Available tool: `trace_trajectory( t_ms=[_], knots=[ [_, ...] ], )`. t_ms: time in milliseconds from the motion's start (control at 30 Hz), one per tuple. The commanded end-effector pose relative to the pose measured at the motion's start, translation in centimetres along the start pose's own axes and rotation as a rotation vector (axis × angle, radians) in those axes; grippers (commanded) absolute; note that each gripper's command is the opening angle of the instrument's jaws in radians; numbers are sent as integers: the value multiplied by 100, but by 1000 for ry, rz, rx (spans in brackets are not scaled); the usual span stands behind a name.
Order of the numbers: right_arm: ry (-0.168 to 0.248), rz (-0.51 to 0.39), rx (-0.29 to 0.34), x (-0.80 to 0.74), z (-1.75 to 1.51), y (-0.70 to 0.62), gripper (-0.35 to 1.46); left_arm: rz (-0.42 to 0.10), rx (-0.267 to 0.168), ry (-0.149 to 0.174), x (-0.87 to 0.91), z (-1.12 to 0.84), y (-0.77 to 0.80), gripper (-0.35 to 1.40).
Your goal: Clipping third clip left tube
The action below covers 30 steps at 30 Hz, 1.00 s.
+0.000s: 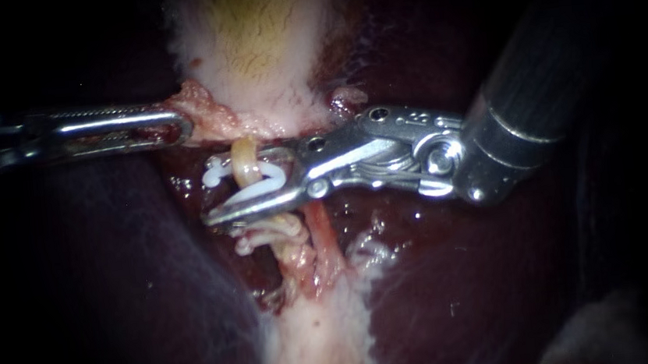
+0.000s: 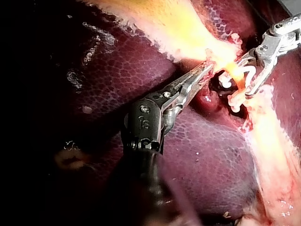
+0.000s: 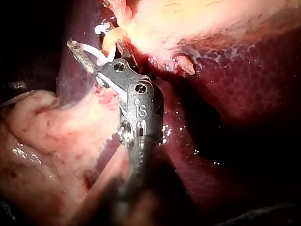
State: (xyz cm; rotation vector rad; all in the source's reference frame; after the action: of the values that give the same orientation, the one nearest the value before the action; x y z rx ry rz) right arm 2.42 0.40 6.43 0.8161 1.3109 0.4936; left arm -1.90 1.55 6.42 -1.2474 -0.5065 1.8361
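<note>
The tube (image 1: 244, 159) lies crosswise inside the unclosed clip (image 1: 214, 173) that the right tool (image 1: 223, 195) holds between its jaws, while the left tool (image 1: 183, 128) is clamped on tissue (image 1: 199, 100) near the tube.

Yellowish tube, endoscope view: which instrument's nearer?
Right. The right instrument has its jaws on either side of the tube, holding a white clip around it. The left instrument grips tissue beside the tube's upper end, apart from the tube.
</note>
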Motion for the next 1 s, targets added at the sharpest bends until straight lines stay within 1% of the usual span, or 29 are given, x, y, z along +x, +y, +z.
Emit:
trace_trajectory(
  t_ms=[33,233,300,500,567,1000],
  knots=[
    [4,2,-3,2,0,0,45,0,-1,0,0,0,0,-35],
    [21,24,-20,10,-2,3,45,0,2,1,0,0,-1,-35],
    [23,31,-23,11,-2,4,44,0,2,1,0,0,-1,-35],
    [25,102,-24,11,-3,5,39,0,2,1,0,0,-2,-35],
    [25,108,-24,11,-4,5,38,0,2,1,-1,0,-2,-35],
    [26,149,-22,11,-7,6,16,1,5,2,-1,0,-3,-35]
  ],
)
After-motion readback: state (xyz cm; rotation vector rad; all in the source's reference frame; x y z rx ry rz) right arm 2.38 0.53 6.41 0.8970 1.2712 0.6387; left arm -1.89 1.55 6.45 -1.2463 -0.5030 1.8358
